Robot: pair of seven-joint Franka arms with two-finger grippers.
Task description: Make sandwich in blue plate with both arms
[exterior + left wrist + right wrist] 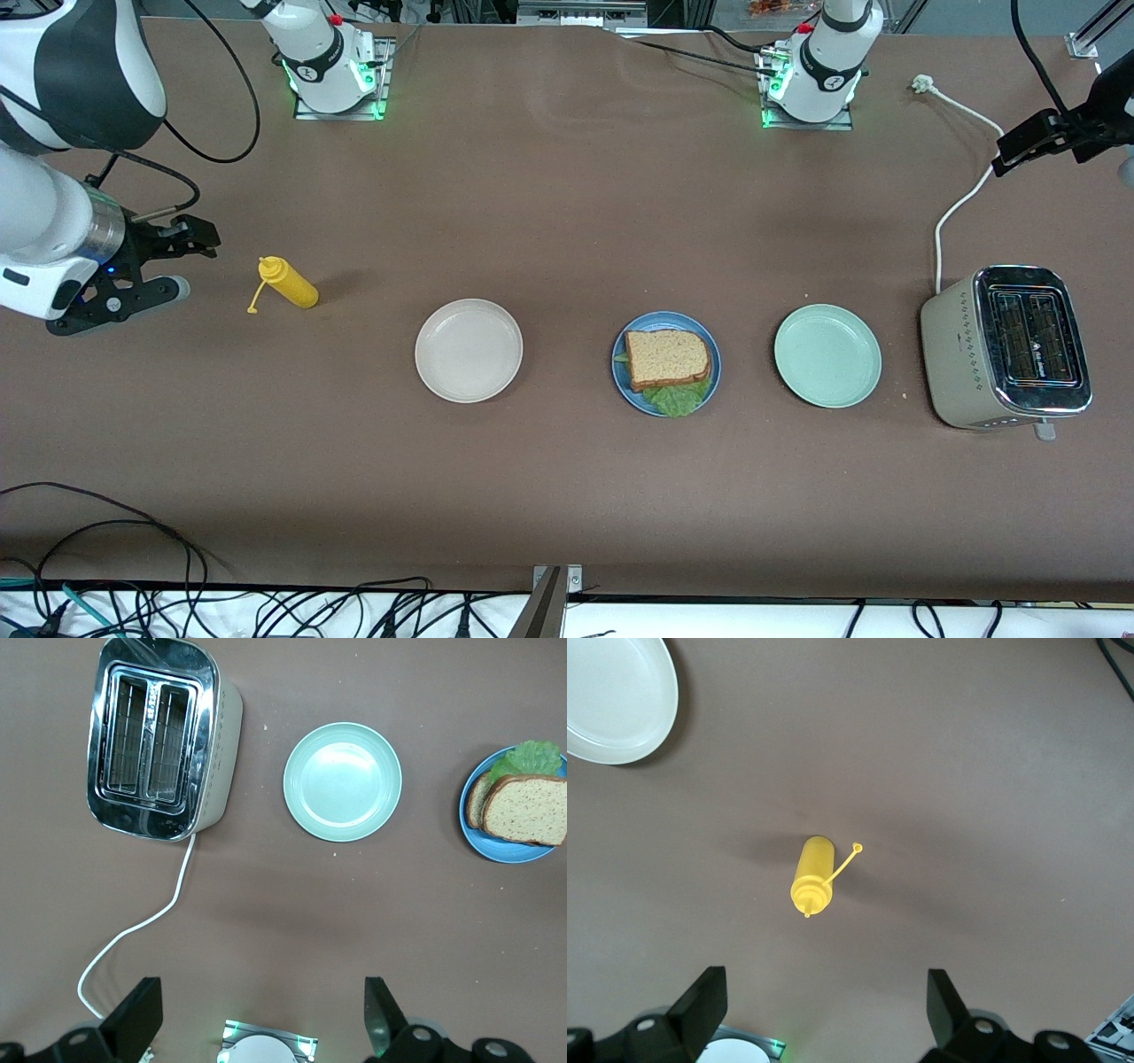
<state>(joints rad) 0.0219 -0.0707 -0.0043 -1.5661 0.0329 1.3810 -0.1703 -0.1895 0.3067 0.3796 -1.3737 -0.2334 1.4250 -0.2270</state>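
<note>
Both slices and the lettuce already sit stacked as the sandwich (pixel 668 359) on the blue plate (pixel 625 387) (assembly looks finished). Left gripper (pixel 257 1020) hangs over the table's toaster end and right gripper (pixel 826 1014) over its mustard-bottle end, jaws wide and empty; nothing seems left but parking.

Yellow plastic squeeze bottle (pixel 288 283) lying on the brown tabletop (pixel 567 496), round cream-white plate (pixel 469 350), round mint-green plate (pixel 827 355), shiny cream toaster (pixel 1005 347) with white cord (pixel 961 199)

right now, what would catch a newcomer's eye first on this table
The finished brown-bread sandwich with ruffled green lettuce on the round sky-blue plate, sitting between a cream-white plate and a pale mint-green plate. Next, the yellow squeeze bottle lying toward the right arm's end and the shiny chrome-topped toaster at the left arm's end.
</note>
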